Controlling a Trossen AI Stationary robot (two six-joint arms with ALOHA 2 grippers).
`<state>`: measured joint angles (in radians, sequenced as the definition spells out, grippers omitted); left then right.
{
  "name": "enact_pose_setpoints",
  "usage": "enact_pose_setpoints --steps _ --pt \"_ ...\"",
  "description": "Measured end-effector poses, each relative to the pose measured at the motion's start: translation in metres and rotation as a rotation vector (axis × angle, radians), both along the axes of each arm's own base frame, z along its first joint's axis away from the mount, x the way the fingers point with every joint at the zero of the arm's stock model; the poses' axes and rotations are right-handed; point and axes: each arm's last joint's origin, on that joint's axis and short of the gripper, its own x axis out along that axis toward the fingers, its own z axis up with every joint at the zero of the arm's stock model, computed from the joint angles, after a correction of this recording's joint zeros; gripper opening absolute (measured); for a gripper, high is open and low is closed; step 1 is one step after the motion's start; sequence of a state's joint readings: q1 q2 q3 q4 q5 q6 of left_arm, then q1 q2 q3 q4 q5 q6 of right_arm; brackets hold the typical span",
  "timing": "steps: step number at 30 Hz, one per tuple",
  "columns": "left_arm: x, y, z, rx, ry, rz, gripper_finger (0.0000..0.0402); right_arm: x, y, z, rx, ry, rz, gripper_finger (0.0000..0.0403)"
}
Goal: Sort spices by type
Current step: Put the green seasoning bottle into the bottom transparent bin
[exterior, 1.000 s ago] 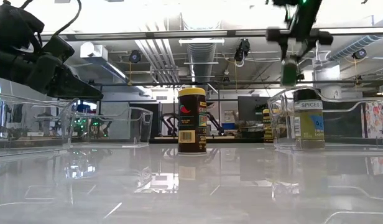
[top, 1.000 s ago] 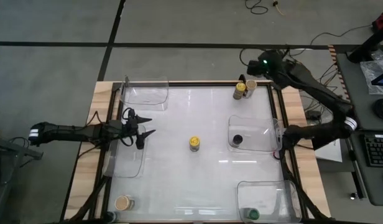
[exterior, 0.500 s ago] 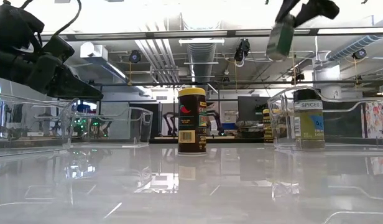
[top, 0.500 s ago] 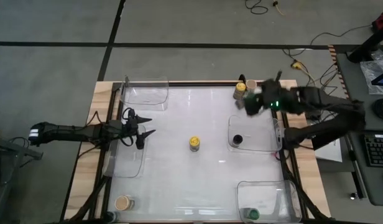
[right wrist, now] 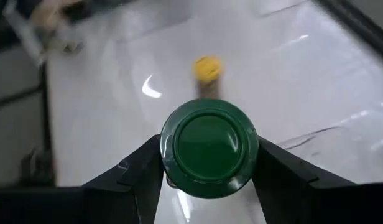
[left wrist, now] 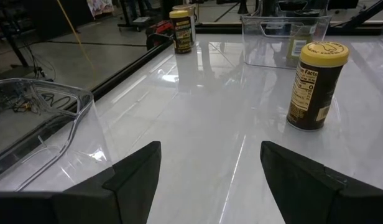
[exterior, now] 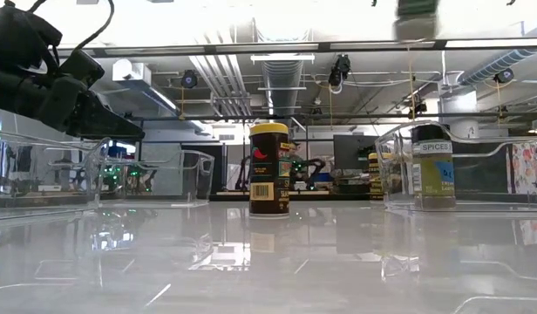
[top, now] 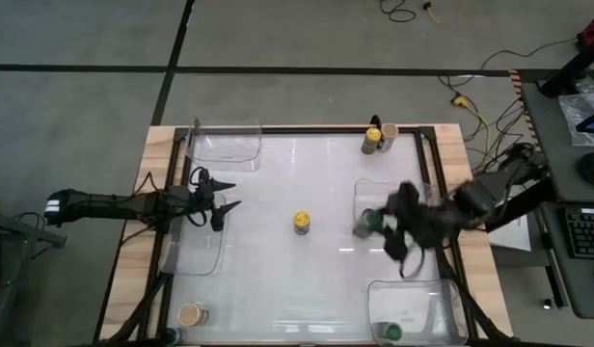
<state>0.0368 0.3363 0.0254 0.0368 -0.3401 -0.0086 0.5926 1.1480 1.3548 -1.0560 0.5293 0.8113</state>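
Now right tool [right wrist: 208, 186] clamps green-lidded jar [right wrist: 209, 151] aloft; left tool [left wrist: 210, 180] gapes empty above table edge.

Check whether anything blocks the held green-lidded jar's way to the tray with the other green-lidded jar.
Nothing visible does. The right gripper holds the green-lidded jar high above the table; only bare tabletop lies between it and the corner tray holding the other green-lidded jar.

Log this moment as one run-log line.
right gripper: shut on green-lidded jar, carried over right-side tray | left gripper: open, idle by left tray | yellow-lidded jar: mid-table
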Motion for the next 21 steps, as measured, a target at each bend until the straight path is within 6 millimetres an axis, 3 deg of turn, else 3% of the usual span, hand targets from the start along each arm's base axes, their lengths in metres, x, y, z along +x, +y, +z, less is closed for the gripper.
enact_pose_setpoints --steps 8,16,21 --pt "0.000 0.000 0.000 0.000 0.000 0.000 0.0260 -0.017 0.057 -0.010 0.000 0.007 0.236 0.0202" --pt "0.000 0.000 0.000 0.000 -0.001 0.000 0.0260 -0.061 0.100 0.011 0.116 -0.034 0.416 0.0200" --pt "0.000 0.000 0.000 0.000 -0.001 0.000 0.0260 -0.082 0.125 -0.002 0.119 0.011 0.447 0.0198"
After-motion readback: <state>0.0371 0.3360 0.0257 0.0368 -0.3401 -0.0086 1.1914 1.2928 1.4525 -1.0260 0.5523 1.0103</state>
